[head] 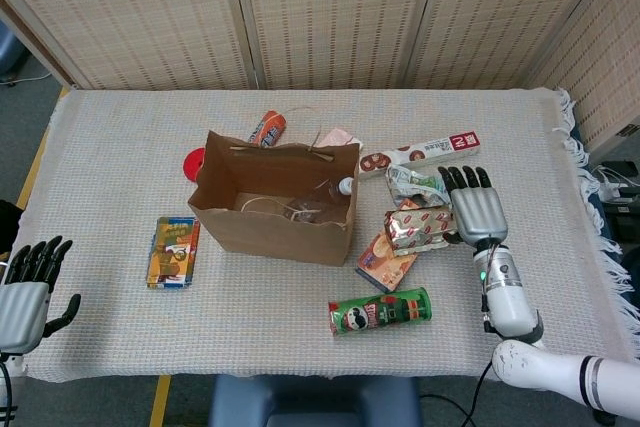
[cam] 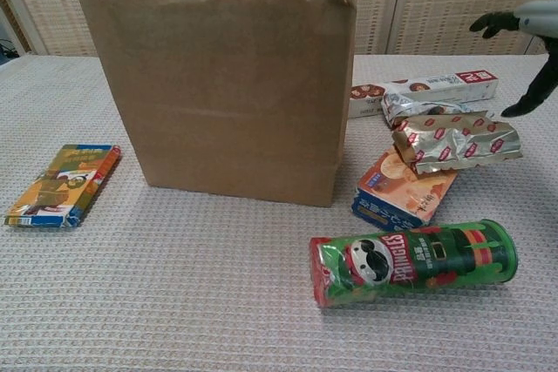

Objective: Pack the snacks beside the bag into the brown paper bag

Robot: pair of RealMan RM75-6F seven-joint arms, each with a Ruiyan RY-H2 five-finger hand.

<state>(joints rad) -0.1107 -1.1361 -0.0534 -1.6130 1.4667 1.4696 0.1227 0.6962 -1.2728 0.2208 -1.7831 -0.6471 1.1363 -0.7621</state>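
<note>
Right hand (head: pixel 480 212) hovered empty, fingers (cam: pixel 493 22) spread, beside the foil snack (head: pixel 422 226) (brown paper bag (head: pixel 275 202) upright); left hand (head: pixel 22 287) idle, unclenched.

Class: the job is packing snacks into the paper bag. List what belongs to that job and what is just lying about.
Job: brown paper bag, Pringles can, foil packet, orange biscuit box, long biscuit box, right hand.
Lying about: woven table mat, wicker screen.

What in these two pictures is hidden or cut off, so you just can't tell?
- Brown paper bag contents: chest view, the bag's front wall hides them.
- Red round object: head view, half behind the bag.
- Right robot hand: chest view, cut by the right edge.
- Left robot hand: head view, cut by the left edge.
</note>
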